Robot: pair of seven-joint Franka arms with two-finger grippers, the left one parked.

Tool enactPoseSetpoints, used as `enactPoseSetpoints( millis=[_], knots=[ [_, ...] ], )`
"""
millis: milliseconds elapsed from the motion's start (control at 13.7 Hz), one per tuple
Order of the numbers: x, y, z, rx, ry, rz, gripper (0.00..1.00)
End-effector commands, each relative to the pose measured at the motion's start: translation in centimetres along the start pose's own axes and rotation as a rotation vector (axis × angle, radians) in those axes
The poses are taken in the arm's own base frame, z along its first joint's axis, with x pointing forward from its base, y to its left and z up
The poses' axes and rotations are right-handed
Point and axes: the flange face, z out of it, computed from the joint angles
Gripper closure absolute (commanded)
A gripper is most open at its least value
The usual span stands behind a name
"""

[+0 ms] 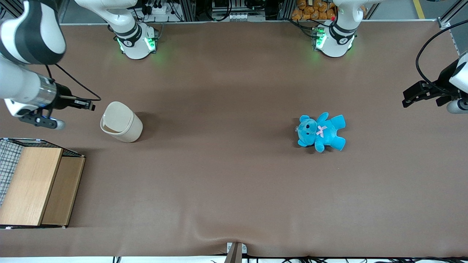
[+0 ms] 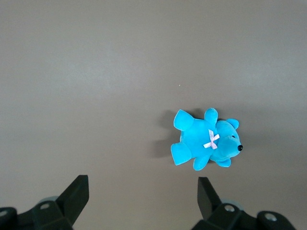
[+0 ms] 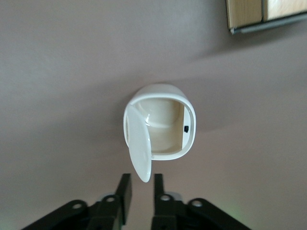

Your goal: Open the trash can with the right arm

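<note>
Here, nearest the front camera, one wooden box point(image 1: 34, 186) with wire mesh sits at my end of the brown tabletop point(image 1: 226, 175). Farther from the camera than that box stands the one trash can point(image 1: 121, 122), cream-beige, with its flip lid point(image 3: 140, 149) swung up on edge and the pale hollow inside showing. Well away from it, toward the parked arm's end of the tabletop, lies one blue teddy point(image 1: 321, 132) with a pink bow, flat on the cloth.

My gripper point(image 1: 85, 105) hangs just beside the trash can, a little farther from the front camera than its rim, and apart from it. I count two fingers point(image 3: 124, 192), and they stand close together with only a narrow slot between them, gripping nothing. In my wrist view the raised lid's edge sits just above that slot; I cannot tell whether it touches my fingertips. My right arm point(image 1: 25, 54) reaches in from the tabletop's edge above the box.
</note>
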Motion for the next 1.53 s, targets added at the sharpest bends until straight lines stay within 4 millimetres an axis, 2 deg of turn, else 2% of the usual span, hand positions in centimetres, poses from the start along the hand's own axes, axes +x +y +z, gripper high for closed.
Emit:
enactPoseSetpoints(
  millis=[0,219,511,657,803,949,1095,1168,1241,1460],
  knots=[
    [1.0,-0.4,-2.8,0.008,0.039,-0.004,0.00],
    [0.6,0.1,-7.4,0.009,0.073,-0.005,0.00],
    [0.4,1.8,-10.1,0.013,0.081,-0.033,0.00],
    [-0.4,2.9,-11.8,0.018,0.105,-0.068,0.00],
    [-2.2,4.0,-13.6,0.022,0.119,-0.091,0.00],
    [-3.0,4.7,-14.2,0.022,0.115,-0.078,0.00],
    [-2.9,4.8,-14.7,0.022,0.127,-0.077,0.00],
    [-3.1,4.6,-15.9,0.021,0.154,-0.082,0.00],
    [-3.1,4.5,-16.3,0.005,0.165,-0.082,0.00],
    [-2.6,4.4,-15.9,0.002,0.158,-0.081,0.00]
  ],
)
